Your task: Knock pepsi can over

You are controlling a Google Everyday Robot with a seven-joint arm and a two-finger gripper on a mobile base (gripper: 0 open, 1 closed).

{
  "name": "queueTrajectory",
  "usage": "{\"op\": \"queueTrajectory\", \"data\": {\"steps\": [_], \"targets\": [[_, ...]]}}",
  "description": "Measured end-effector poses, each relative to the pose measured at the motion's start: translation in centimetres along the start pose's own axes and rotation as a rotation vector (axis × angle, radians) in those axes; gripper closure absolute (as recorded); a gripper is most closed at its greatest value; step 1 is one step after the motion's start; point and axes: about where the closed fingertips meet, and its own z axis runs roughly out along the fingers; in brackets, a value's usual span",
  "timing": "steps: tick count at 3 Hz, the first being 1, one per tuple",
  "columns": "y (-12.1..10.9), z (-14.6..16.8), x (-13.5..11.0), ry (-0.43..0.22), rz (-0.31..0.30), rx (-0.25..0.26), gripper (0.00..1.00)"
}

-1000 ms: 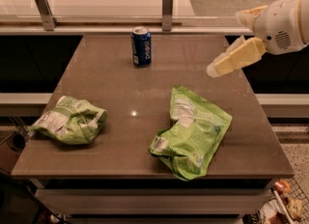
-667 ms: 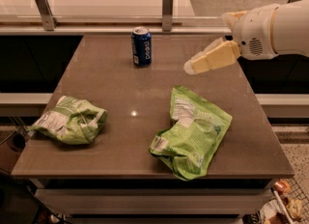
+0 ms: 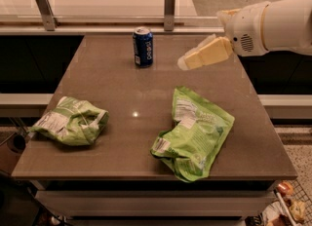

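One pepsi can stands at the table's twelve o'clock. There are two green bags: the crumpled bag at eight and the flatter bag at five. One gripper hovers at the can's three o'clock; it is open, not clenched.

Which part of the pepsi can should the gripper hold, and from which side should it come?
Probably the middle of its round wall, approached level from the view's right. The pepsi can stands upright near the far edge of the table, so its side wall is exposed, and the gripper hovers to its right, above the tabletop.
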Motion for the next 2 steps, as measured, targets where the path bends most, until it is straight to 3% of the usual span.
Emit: {"op": "queueTrajectory", "data": {"steps": [2], "targets": [[-1.6, 6.4, -1.1, -0.102, 0.041, 0.035, 0.0]]}}
